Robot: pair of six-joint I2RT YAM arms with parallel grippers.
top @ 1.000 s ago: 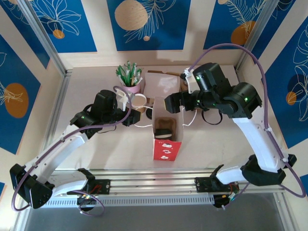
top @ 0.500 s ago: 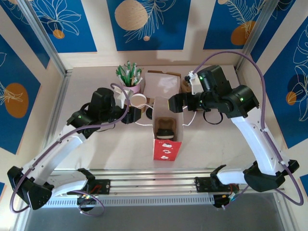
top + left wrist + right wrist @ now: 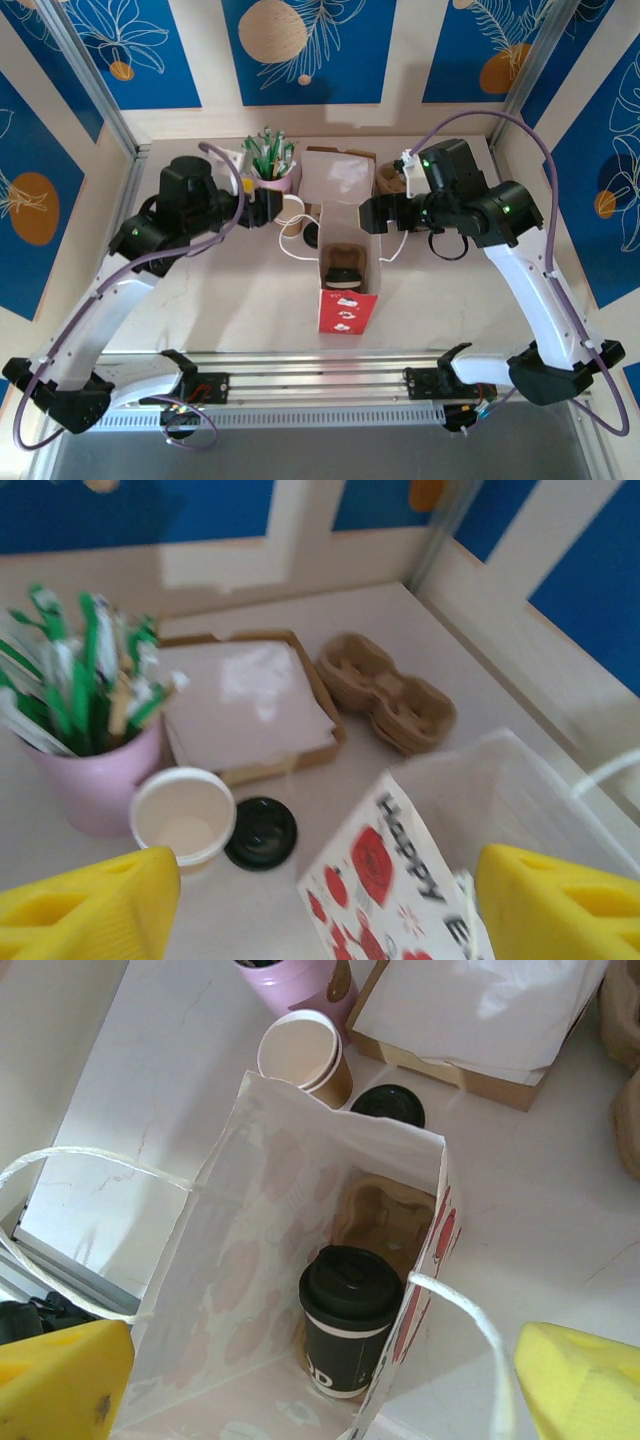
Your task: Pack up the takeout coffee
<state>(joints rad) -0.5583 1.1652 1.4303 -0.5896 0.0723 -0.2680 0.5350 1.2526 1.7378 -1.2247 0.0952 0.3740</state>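
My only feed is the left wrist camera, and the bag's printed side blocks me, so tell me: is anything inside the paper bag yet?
Observer: Yes. The right wrist view looks into the bag: a dark lidded cup stands upright inside.
Operator: Loose on the bottom?
Observer: No, it sits in a brown pulp carrier.
Operator: And the right gripper?
Observer: Open, the right gripper hangs at the bag's far end.
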